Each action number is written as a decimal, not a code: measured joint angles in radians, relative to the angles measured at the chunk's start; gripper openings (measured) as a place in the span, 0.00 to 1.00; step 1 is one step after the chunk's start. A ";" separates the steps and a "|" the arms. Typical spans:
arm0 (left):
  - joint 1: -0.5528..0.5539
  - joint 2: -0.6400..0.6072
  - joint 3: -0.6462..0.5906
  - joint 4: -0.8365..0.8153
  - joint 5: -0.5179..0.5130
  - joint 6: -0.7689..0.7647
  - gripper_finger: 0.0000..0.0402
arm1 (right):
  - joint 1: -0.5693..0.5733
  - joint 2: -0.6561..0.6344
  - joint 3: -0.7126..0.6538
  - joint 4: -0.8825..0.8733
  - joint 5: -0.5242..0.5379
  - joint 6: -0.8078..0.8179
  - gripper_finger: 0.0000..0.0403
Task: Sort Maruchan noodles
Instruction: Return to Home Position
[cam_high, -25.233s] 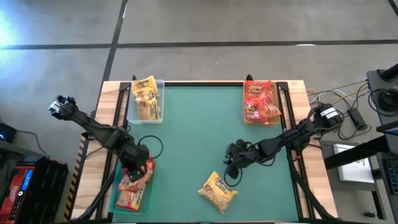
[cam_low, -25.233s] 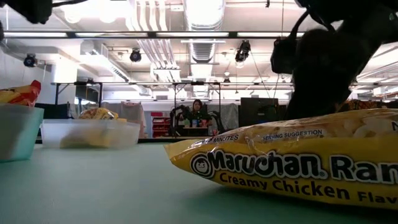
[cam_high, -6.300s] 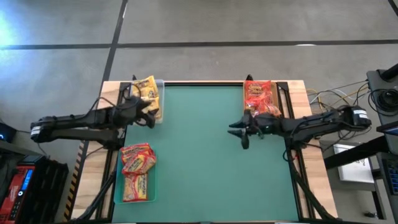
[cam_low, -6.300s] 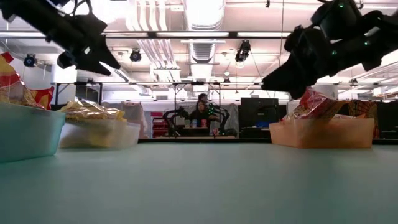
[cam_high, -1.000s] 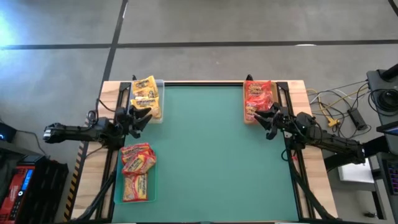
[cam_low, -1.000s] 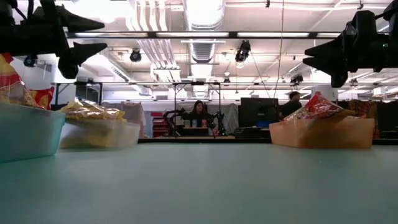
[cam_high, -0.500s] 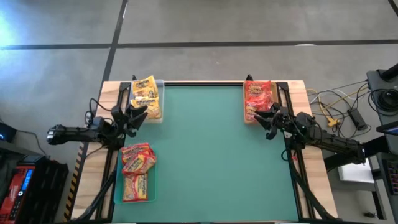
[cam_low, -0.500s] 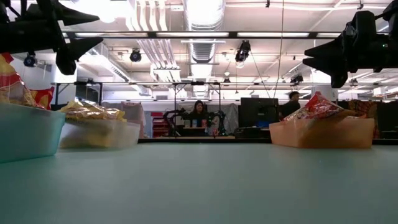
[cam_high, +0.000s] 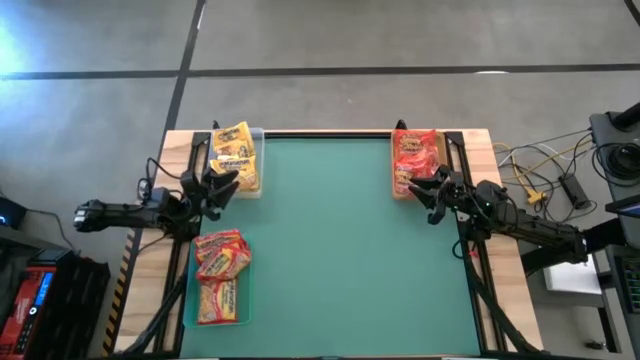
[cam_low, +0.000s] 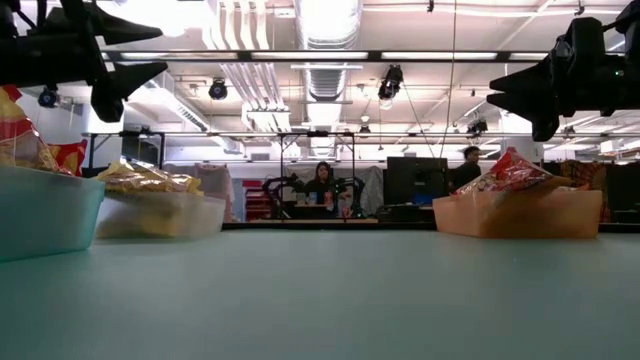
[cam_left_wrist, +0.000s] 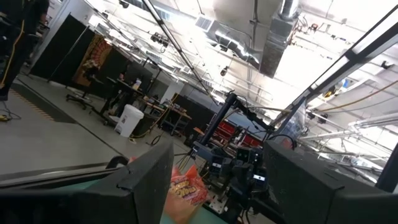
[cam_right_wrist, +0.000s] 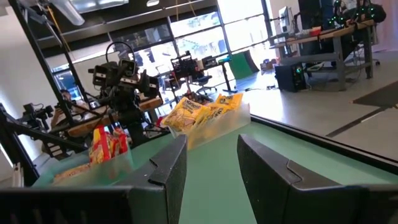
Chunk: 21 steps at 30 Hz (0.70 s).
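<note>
Across the green mat (cam_high: 330, 260) nothing lies loose; the yellow packet seen there earlier is gone. Yellow noodles (cam_high: 236, 156) fill the clear bin (cam_high: 261, 166), red noodles (cam_high: 415, 158) the tan bin (cam_high: 394, 166), red-orange noodles (cam_high: 220, 280) the green bin (cam_high: 187, 310). Sorting looks finished. Left gripper (cam_high: 226, 184) has drawn back beside the clear bin. Right gripper (cam_high: 422, 197) hovers just beside the tan bin. Both jaws are spread, holding nothing.

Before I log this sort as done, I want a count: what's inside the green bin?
Red and yellow noodle packs lie overlapping in the green bin; at least two show from above. Anything beneath them is covered. Left gripper hovers beyond it, right gripper across the table.
</note>
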 joint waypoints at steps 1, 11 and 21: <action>0.000 0.002 0.000 0.000 0.000 0.000 0.58 | 0.000 0.000 0.000 0.000 0.000 0.000 0.33; 0.000 0.025 0.000 0.000 0.000 0.000 0.58 | 0.000 0.000 0.000 0.000 0.000 0.001 0.33; 0.000 0.043 0.000 0.000 0.000 0.000 0.58 | 0.000 0.000 0.000 0.000 0.000 0.000 0.33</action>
